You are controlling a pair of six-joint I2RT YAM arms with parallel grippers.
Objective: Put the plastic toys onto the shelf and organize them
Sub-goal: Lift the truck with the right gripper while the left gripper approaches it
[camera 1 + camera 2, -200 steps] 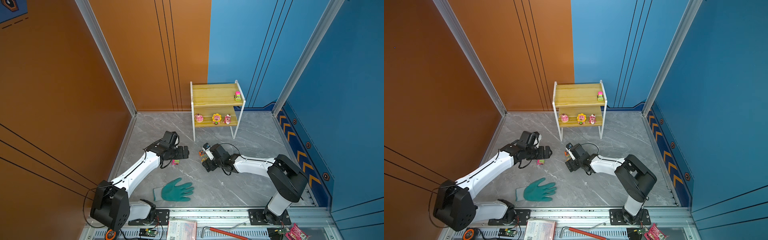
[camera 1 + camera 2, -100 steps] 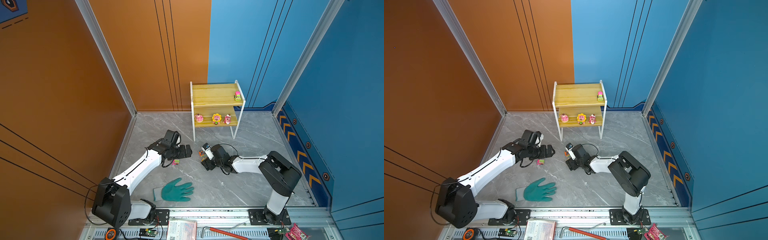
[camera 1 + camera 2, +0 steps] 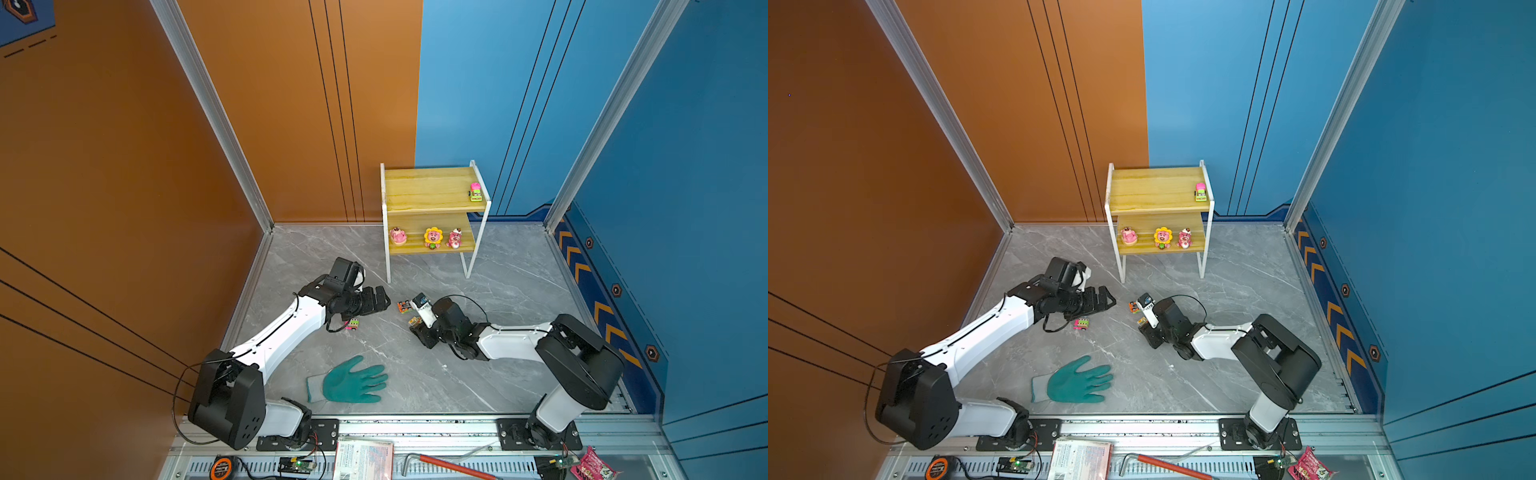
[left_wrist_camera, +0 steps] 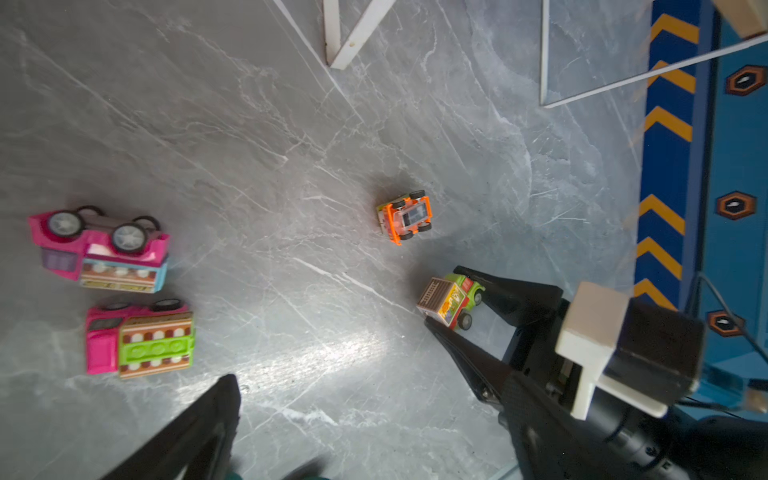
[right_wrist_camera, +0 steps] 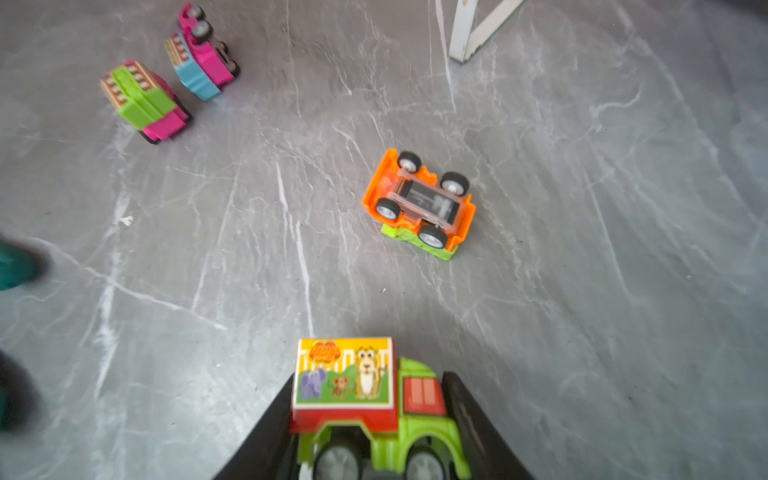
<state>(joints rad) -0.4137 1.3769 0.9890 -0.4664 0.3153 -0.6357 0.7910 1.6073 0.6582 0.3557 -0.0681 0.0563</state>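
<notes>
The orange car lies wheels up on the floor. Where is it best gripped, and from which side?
Probably the orange car across its long sides, between the wheels, coming from above: it lies roof-down with the flat chassis up and space around it.

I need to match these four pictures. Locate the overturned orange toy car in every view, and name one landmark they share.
In a top view: the overturned orange toy car sits just below and right of the picture's middle.
In a top view: just below and left of the middle.
Left wrist view: near the middle, wheels up.
Right wrist view: near the middle, wheels up.
Shared landmark: the white shelf leg nearest the car.
</notes>
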